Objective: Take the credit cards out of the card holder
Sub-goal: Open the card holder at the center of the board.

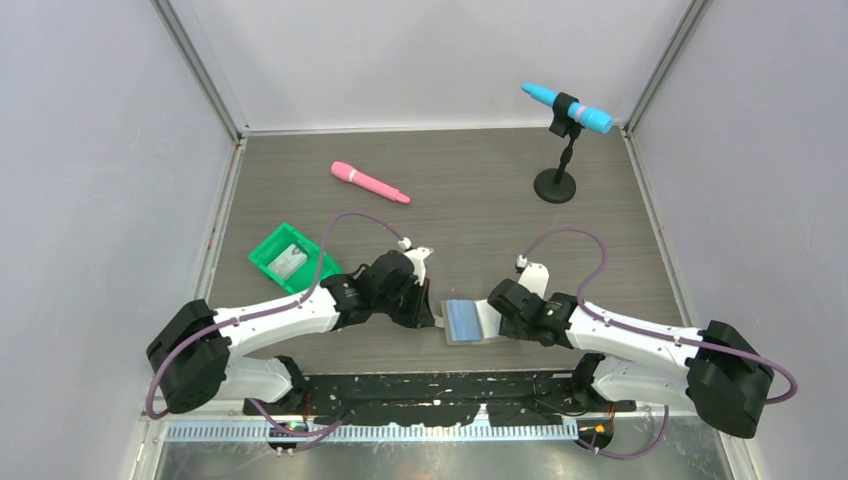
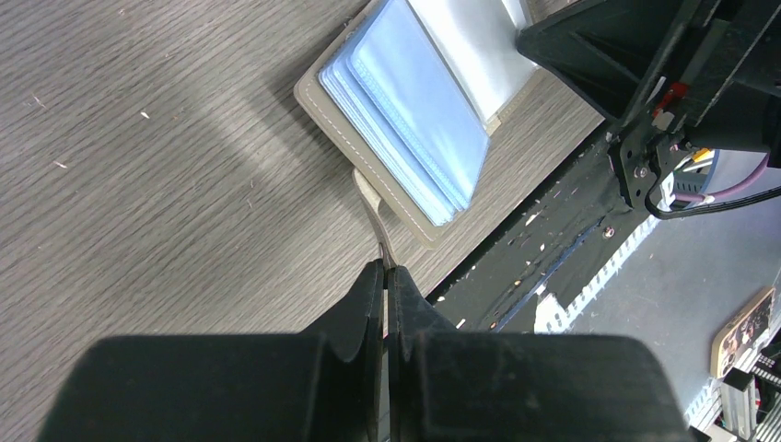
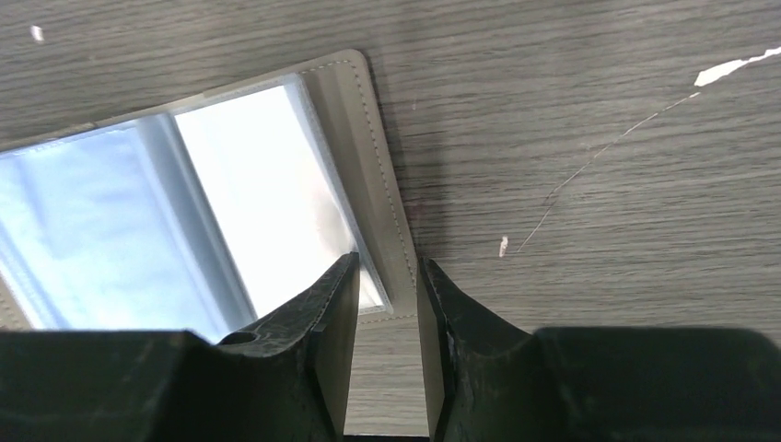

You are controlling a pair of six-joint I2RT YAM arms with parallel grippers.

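The card holder (image 1: 468, 321) lies open on the table between both arms, grey cover down and pale blue pockets (image 2: 414, 120) up. My left gripper (image 2: 385, 267) is shut on the holder's thin grey closing strap (image 2: 370, 203) at its left edge. My right gripper (image 3: 389, 262) is open, and its fingers straddle the holder's right cover edge (image 3: 373, 184) near a corner. The rightmost pocket (image 3: 267, 193) shows bright white; I cannot tell whether that is a card. One pale credit card (image 1: 291, 263) lies in the green tray (image 1: 268, 255).
A pink microphone (image 1: 369, 182) lies on the table at the back. A blue microphone (image 1: 566, 107) sits on a black stand (image 1: 555, 184) at the back right. The table's near edge and black base rail (image 2: 553, 249) run just in front of the holder.
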